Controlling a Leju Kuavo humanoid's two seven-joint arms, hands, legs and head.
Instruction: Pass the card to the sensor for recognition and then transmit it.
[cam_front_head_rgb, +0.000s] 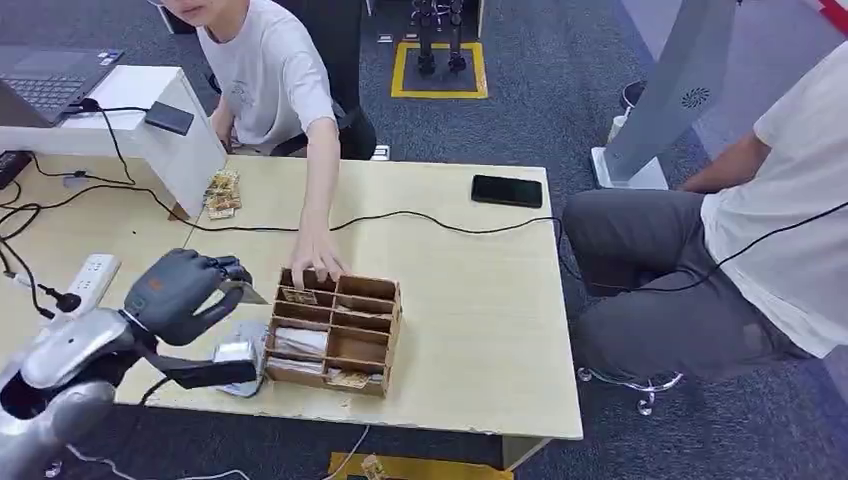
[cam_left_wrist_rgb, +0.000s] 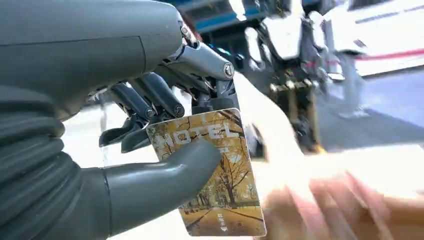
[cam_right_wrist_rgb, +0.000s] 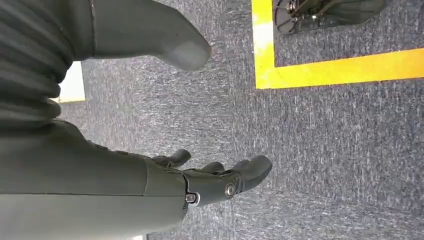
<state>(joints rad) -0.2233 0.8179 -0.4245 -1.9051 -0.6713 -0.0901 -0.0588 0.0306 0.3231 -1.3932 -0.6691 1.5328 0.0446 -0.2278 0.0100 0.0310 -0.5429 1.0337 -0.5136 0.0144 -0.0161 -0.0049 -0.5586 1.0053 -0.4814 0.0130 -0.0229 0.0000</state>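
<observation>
Left wrist view puts us right behind our left hand (cam_left_wrist_rgb: 150, 115), which pinches a hotel key card (cam_left_wrist_rgb: 210, 170) between the thick thumb across its printed face and the darker fingers (cam_left_wrist_rgb: 150, 100) behind its upper edge. We judge the card light, thin, stiff and glossy, so it could slide or twist in a loose pinch. The grip sits near one short end, leaving the far end free to present; we would keep pressure flat on the face, not on the edges.

From the head view, the left hand (cam_front_head_rgb: 180, 290) hangs over the bench (cam_front_head_rgb: 480, 330) at about 9 o'clock from the wooden compartment box (cam_front_head_rgb: 335, 335), and the card (cam_front_head_rgb: 250, 293) juts from the fingers toward that box, apart from it. A small silver device (cam_front_head_rgb: 238, 362), possibly the sensor, lies on the bench just below the hand, touching the box's side at about 8 o'clock; we cannot tell for sure what it is. A person's hand (cam_front_head_rgb: 318, 262) rests on the box's rim at 12 o'clock.

Our right hand (cam_right_wrist_rgb: 220, 175) hangs over grey carpet (cam_right_wrist_rgb: 325, 150), fingers loosely apart, holding nothing.

A black phone (cam_front_head_rgb: 507, 190) lies at the bench's far edge, around 1 o'clock from the box.
</observation>
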